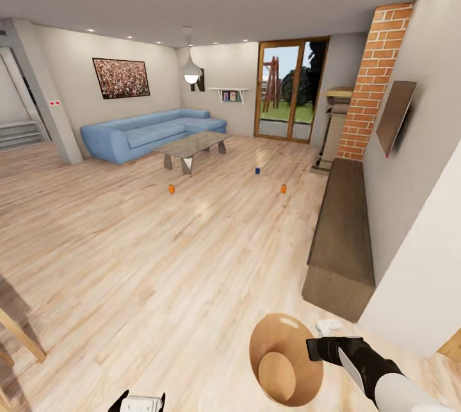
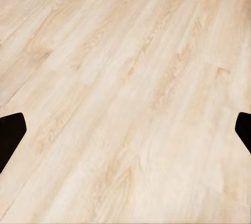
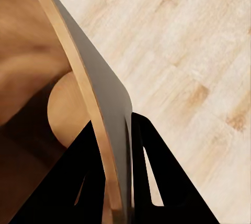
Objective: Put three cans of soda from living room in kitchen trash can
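Note:
I look across the living room. Three soda cans stand apart on the wooden floor: an orange can (image 1: 171,189) near the low table, a blue can (image 1: 257,170) further back, and another orange can (image 1: 283,189) to the right. Low in the head view my right gripper (image 1: 312,349) is shut on the rim of the trash can (image 1: 282,361), whose tan inside faces up. In the right wrist view the fingers (image 3: 149,177) pinch the pail's wall (image 3: 107,104). My left gripper (image 2: 125,130) is open over bare floor.
A blue sofa (image 1: 150,134) and a low grey table (image 1: 192,146) stand at the back left. A dark low bench (image 1: 342,233) runs along the right wall under a brick chimney (image 1: 374,79). A wooden leg (image 1: 19,335) shows at the left edge.

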Tool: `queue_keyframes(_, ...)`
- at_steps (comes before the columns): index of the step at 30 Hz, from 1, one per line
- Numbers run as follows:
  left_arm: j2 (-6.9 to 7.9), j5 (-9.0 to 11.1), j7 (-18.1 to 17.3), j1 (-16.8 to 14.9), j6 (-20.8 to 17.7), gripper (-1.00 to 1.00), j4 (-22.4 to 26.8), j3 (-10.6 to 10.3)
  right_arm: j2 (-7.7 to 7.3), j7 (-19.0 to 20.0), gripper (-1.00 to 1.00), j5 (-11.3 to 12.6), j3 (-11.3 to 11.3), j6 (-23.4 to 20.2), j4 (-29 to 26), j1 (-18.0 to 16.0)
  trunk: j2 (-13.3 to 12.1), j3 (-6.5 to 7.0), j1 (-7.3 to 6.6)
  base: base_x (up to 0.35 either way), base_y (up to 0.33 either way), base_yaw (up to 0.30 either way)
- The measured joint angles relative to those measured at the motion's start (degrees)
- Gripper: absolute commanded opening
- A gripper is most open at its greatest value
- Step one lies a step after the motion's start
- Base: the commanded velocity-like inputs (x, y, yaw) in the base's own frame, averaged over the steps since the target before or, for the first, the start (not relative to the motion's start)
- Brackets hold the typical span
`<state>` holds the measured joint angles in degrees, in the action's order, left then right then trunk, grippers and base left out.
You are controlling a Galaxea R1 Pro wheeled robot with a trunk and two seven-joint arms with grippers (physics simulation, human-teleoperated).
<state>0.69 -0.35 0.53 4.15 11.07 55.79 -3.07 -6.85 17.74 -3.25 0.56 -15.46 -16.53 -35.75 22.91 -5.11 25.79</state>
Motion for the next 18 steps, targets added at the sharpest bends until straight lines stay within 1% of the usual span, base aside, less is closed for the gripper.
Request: queue_keyframes(18,0.02,0.0,0.0,0.0,0.0,1.0,0.1,0.0,0.06,0.0,-1.0,0.0,0.0,0.0,0.0,0.0,0.0,0.0,0.0,0.291,0.14,0.0)
